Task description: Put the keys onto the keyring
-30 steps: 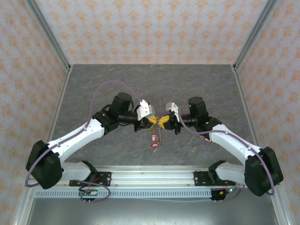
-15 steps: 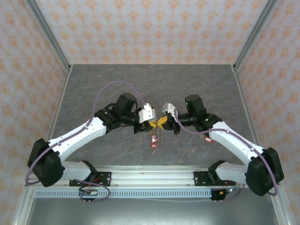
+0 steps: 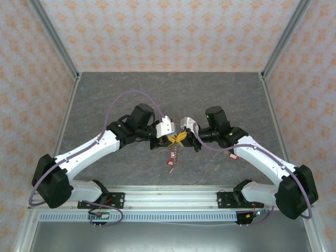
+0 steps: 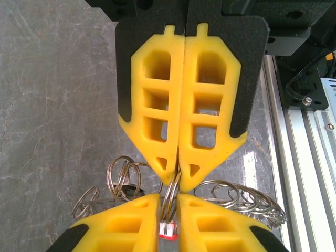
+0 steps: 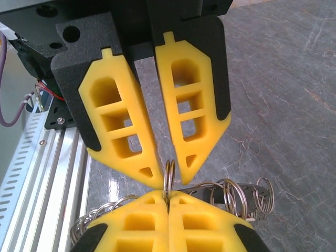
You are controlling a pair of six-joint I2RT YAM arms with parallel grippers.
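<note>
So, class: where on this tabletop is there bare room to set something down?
Free: far stretch of grey marbled tabletop between arms and back wall, plus strips outside each elbow. Crowded: the centre, where left gripper and right gripper pinch a silvery metal ring over small silvery rings.

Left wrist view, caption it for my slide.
Left gripper straddles a split ring pinched by the shut right gripper.

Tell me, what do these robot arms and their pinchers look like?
The left arm and right arm are slim, with white shells and black joints; a lilac cable loops along each. The left gripper and right gripper each carry two yellow wedge-shaped fingers with cut-out windows, backed by black plates.
</note>
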